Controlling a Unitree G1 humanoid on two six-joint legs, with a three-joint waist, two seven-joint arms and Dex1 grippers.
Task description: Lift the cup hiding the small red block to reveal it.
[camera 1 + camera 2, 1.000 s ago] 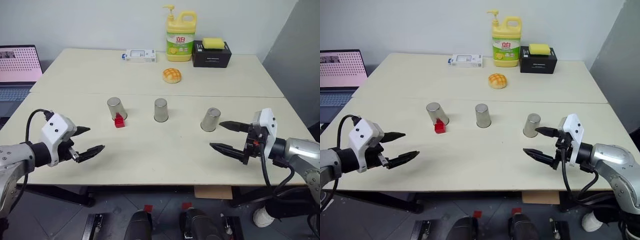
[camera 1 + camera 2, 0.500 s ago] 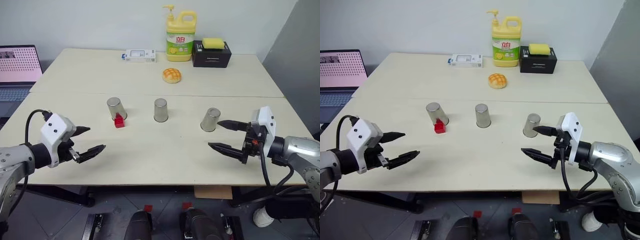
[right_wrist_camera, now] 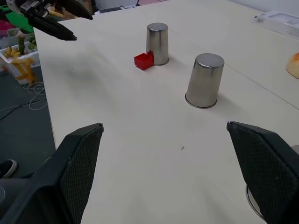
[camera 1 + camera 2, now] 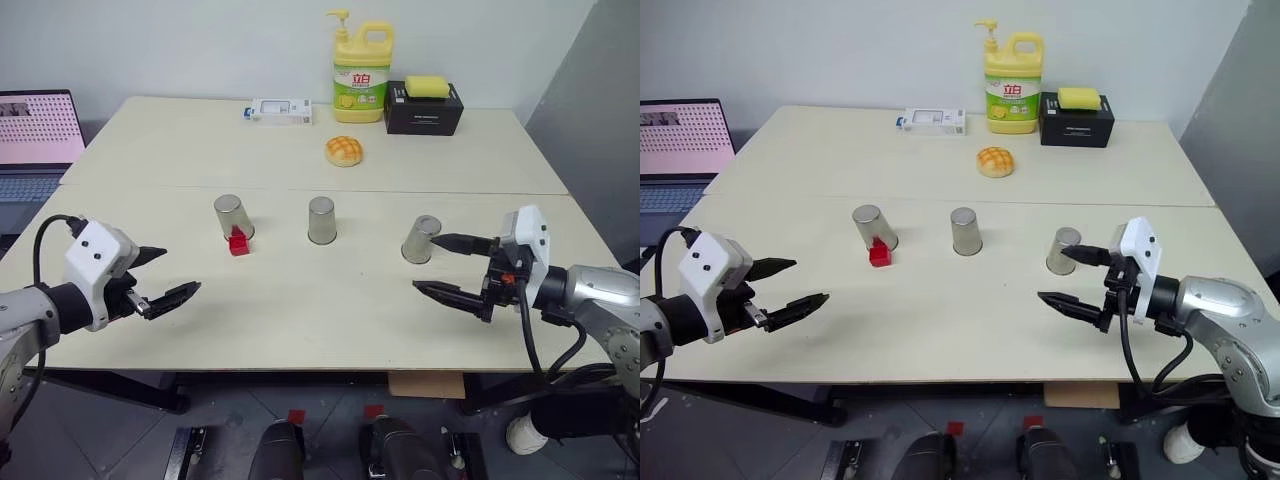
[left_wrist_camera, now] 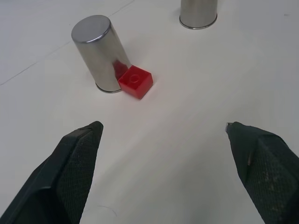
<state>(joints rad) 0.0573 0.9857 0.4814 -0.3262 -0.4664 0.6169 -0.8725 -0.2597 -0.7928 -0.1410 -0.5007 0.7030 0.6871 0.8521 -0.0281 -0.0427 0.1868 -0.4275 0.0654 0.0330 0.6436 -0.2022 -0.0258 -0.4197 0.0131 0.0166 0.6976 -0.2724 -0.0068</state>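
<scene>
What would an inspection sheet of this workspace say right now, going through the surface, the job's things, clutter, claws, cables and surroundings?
Surface: pale table, two tops butted together, seam across the middle.
Job's things: three upturned metal cups in a row, left cup, middle cup, right cup; small red block exposed, against the left cup's base.
Clutter: yellow soap bottle, bun, black box with yellow sponge on top, white packet, all at the far side.
Claws: left claw open, holding nothing; right claw open, holding nothing, beside the right cup.
Cables: black cable looping along the right arm.
Surroundings: laptop at far left, screen lit.
</scene>
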